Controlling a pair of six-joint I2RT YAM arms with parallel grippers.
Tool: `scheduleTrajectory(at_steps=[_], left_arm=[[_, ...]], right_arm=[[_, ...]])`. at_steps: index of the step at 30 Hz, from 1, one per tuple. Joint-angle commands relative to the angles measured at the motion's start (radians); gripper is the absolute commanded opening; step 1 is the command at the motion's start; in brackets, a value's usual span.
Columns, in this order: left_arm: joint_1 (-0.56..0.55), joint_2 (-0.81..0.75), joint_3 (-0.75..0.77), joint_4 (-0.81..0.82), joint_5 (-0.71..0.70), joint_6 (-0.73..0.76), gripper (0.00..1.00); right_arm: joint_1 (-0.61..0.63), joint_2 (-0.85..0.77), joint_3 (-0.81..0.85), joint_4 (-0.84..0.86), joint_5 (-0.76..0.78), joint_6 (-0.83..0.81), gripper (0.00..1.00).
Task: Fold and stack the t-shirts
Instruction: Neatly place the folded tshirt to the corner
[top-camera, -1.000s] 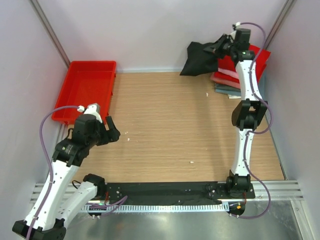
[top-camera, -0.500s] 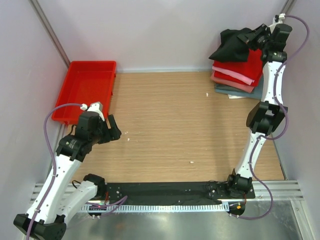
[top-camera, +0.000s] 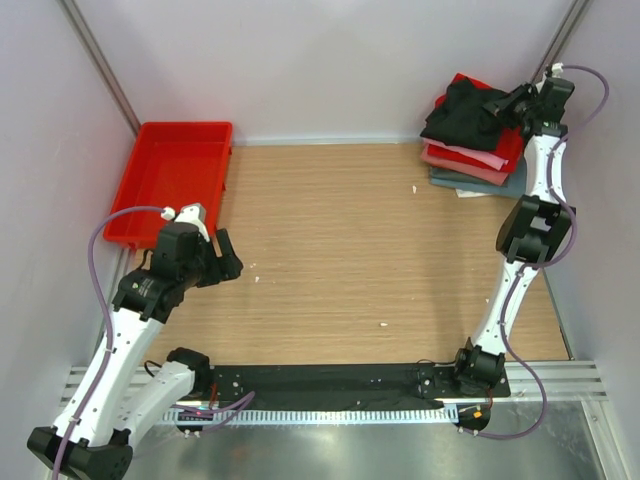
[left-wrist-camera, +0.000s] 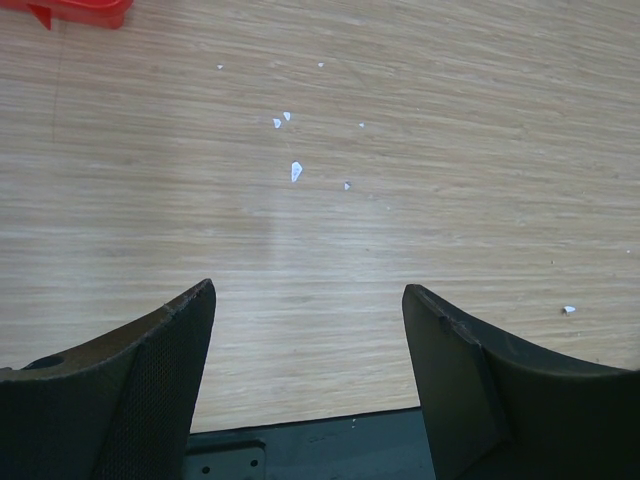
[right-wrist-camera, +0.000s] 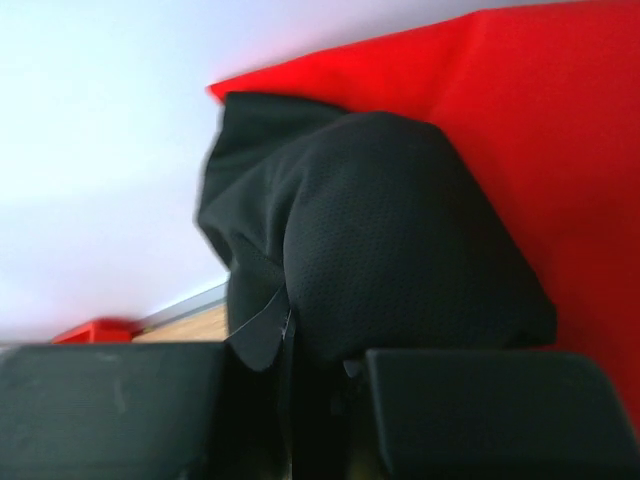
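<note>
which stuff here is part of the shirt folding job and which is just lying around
Job: crumpled black cloth t-shirt, gripped by the right claw; folded bright red t-shirt; folded pink t-shirt; folded grey-teal t-shirt at the bottom.
Lying about: red plastic tray; small white scraps on the wooden table.

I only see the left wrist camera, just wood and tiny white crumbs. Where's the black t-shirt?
Observer: The black t-shirt is in the far right corner, bunched up over the folded stack.
Operator: Is somebody holding it?
Observer: Yes, the right arm's fingers are pinched shut on it.
Operator: What's right under it?
Observer: A bright red t-shirt, the top one of the stack.
</note>
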Motion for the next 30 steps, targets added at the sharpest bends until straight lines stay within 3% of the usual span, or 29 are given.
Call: scheduleTrajectory(at_steps=[1, 10, 17, 20, 21, 24, 30], left_arm=[[0.000, -0.002, 0.003, 0.037, -0.003, 0.004, 0.76], [0.002, 0.007, 0.003, 0.037, -0.005, 0.004, 0.76], [0.000, 0.009, 0.003, 0.037, -0.011, 0.003, 0.76], [0.002, 0.011, 0.004, 0.035, -0.011, 0.003, 0.76], [0.002, 0.010, 0.003, 0.034, -0.009, 0.003, 0.76], [0.002, 0.009, 0.003, 0.035, -0.008, 0.003, 0.76], [0.000, 0.000, 0.001, 0.038, -0.002, 0.004, 0.76]], right_arm=[[-0.043, -0.017, 0.057, 0.038, 0.076, -0.030, 0.01], [-0.109, -0.015, 0.040, 0.086, 0.108, 0.016, 0.01], [-0.106, 0.023, -0.015, 0.163, 0.011, 0.077, 0.04], [-0.101, 0.032, -0.009, 0.143, 0.001, 0.061, 0.29], [-0.102, 0.026, -0.011, 0.125, 0.019, 0.051, 0.46], [-0.107, -0.013, -0.012, 0.068, 0.074, 0.007, 0.66], [-0.197, -0.125, -0.078, 0.020, 0.183, 0.057, 0.75]])
